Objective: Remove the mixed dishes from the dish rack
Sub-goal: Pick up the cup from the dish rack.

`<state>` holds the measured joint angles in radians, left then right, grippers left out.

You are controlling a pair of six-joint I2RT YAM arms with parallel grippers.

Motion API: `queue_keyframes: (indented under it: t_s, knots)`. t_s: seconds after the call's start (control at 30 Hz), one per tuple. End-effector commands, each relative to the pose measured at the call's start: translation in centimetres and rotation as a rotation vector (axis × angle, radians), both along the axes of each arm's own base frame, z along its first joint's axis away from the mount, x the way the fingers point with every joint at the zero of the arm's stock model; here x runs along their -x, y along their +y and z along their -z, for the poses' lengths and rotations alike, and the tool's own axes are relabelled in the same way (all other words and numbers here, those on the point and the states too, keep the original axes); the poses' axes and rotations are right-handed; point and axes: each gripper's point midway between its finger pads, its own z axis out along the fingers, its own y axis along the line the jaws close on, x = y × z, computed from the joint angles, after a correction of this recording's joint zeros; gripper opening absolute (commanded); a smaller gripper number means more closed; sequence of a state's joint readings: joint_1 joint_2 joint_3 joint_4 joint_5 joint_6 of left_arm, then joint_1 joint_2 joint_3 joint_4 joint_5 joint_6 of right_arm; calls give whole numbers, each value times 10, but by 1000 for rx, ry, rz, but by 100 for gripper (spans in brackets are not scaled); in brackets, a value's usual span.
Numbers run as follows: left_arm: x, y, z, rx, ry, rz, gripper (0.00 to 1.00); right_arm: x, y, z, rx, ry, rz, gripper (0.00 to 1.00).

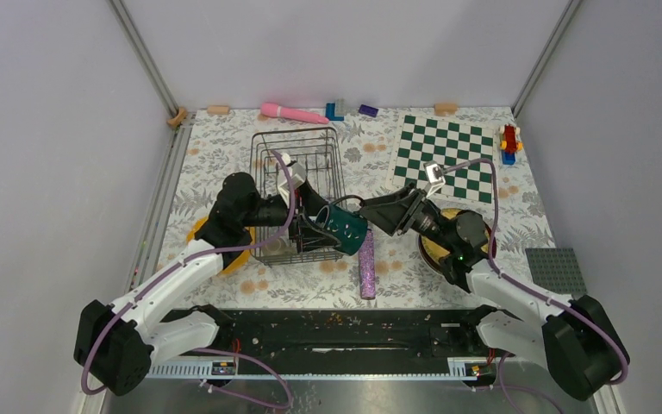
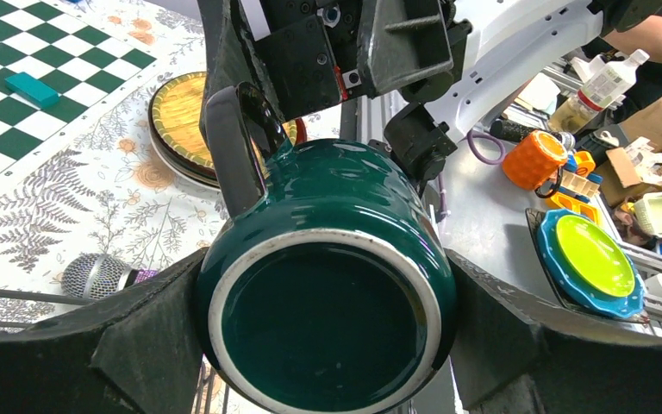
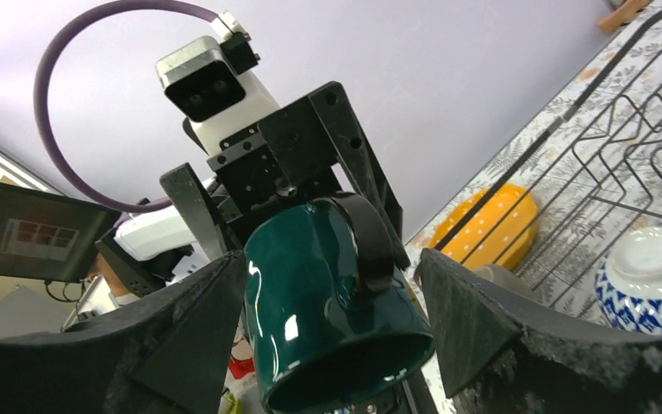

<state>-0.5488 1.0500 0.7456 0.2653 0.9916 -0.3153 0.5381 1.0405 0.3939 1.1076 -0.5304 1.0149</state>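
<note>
Dark teal glazed mug (image 1: pixel 346 229) hangs tipped on its side above the near right corner of the rectangular black wire dish rack (image 1: pixel 297 147). Its base faces the left wrist camera and its open mouth faces the right one. The left gripper (image 2: pixel 327 285) is clamped on it, with one black finger pressed to each flank of the mug near the base. The looped handle sticks out clear of both fingers.

The right gripper (image 3: pixel 327 276) comes in from the opposite side with its jaws apart, straddling the mouth end of the mug. A gap shows on the handle side. On the other side the finger sits so close to the glaze that I cannot tell whether it touches.

A blue-and-white patterned bowl (image 3: pixel 646 276) sits upside down among the rack's wires. A round yellow plate with white dots (image 3: pixel 491 224) lies on the floral tabletop (image 1: pixel 483 129) just outside the rack's left side. A stack of round plates topped by an olive-yellow one with a dark rim (image 2: pixel 181 112) rests on the tabletop under the right arm, well apart from the rack. A glittery purple cylinder (image 1: pixel 367 263) lies between rack and stack, and a green-and-white checkered board (image 1: pixel 448 155) lies farther back.
</note>
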Motion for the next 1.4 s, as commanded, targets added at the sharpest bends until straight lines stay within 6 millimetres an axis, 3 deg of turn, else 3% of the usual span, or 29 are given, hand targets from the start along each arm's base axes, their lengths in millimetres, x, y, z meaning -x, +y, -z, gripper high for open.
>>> queue_keyframes:
  t_s: [0.0, 0.2, 0.4, 0.53, 0.7, 0.73, 0.77, 0.83, 0.87, 0.9, 1.07, 1.2, 1.37]
  knots:
    - [5, -4, -43, 107, -147, 47, 0, 6, 3, -54, -146, -135, -11, 79]
    - [6, -5, -46, 118, -144, 46, 0, 8, 14, -51, -130, -120, -50, 67]
    - [4, -6, -47, 122, -136, 41, 0, 5, 16, -40, -76, -93, -43, 43]
    - [5, -8, -47, 126, -132, 52, 0, 7, 18, -41, -65, -93, -61, 35]
    - [3, -8, -46, 124, -125, 44, 0, 9, 18, -42, -70, -108, -68, 8]
    - [2, -8, -46, 122, -122, 35, 6, 10, 17, -44, -75, -115, -68, 2]
    - [0, -8, -45, 118, -117, 22, 19, 11, 16, -44, -77, -117, -65, 0]
    - [-7, -8, -41, 98, -103, -20, 60, 10, 14, -44, -75, -117, -51, 0]
    - [-10, -7, -39, 88, -98, -40, 91, 10, 14, -43, -70, -115, -43, 0]
    - [-13, -7, -37, 76, -91, -61, 98, 9, 13, -43, -63, -114, -34, 0]
    - [-36, 3, -21, -2, -69, -234, 99, 1, 5, -33, 15, -83, 54, 0]
    - [-59, 22, -2, -99, -61, -419, 99, -6, -11, -14, 141, -45, 172, 0]
    - [-63, 35, 8, -139, -77, -494, 99, -6, -38, 3, 275, -15, 303, 0]
